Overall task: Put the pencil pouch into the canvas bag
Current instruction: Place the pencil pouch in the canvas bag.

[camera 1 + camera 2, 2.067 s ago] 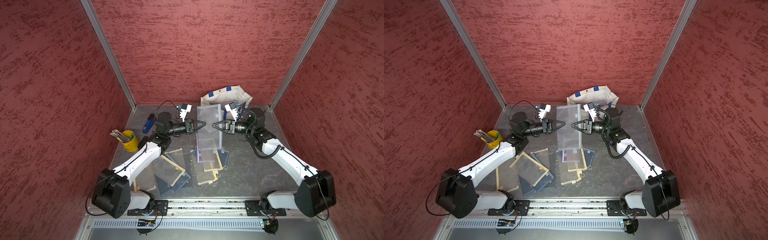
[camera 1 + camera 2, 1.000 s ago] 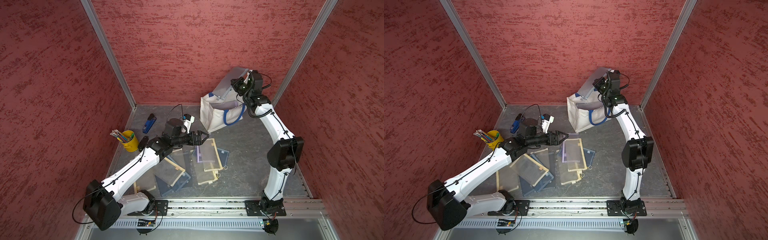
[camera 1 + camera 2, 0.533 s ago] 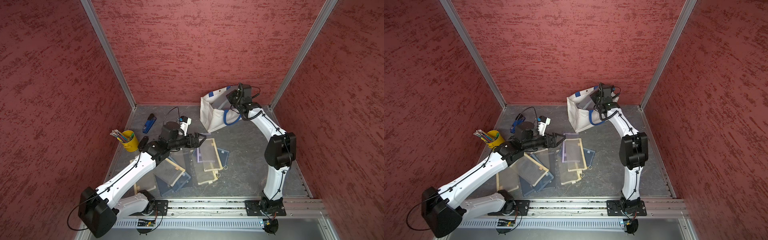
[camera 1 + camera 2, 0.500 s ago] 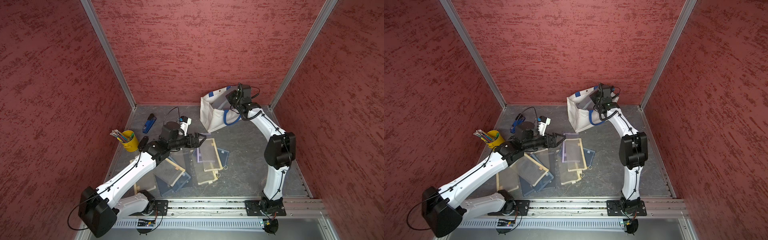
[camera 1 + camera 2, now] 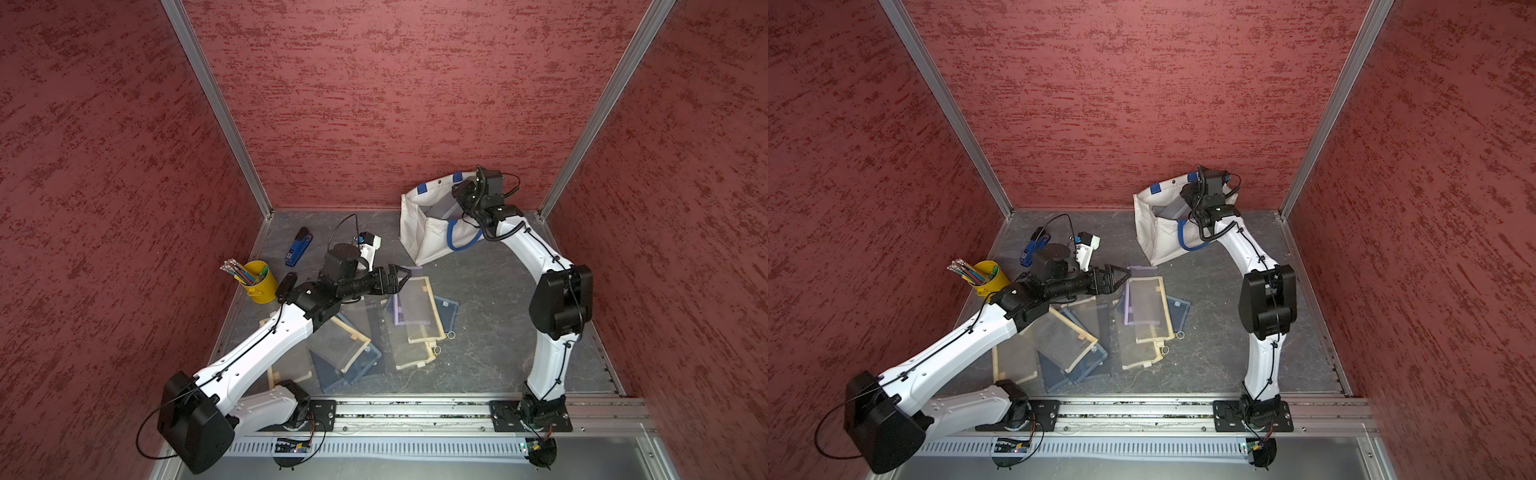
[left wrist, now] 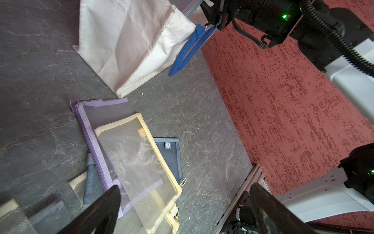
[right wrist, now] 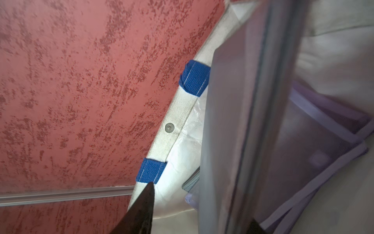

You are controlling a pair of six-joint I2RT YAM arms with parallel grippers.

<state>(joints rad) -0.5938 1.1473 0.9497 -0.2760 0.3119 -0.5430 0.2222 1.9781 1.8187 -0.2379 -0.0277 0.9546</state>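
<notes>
The off-white canvas bag [image 5: 424, 237] [image 5: 1154, 241] with blue handles stands open at the back right, against the wall. My right gripper [image 5: 462, 196] [image 5: 1188, 198] hangs at its mouth, jaws apart. In the right wrist view a grey-lilac mesh pencil pouch [image 7: 232, 121] passes between the fingers [image 7: 141, 208] down into the bag, beside its snap-button rim [image 7: 174, 121]; another pouch lies below. Both top views show the pouch [image 5: 441, 210] [image 5: 1168, 212] inside the bag. My left gripper [image 5: 405, 274] [image 6: 184, 188] is open and empty above the pouch pile.
Several mesh pouches [image 5: 415, 316] [image 6: 137, 154] lie overlapping mid-floor. A yellow bucket of pencils [image 5: 259, 286] and a blue stapler [image 5: 298, 247] sit at the left. Red walls and metal posts close in on three sides; a rail runs along the front.
My right arm came across from mid-floor to the bag's mouth and its jaws opened off the pouch, which now sits lower in the bag. My left arm drew back slightly.
</notes>
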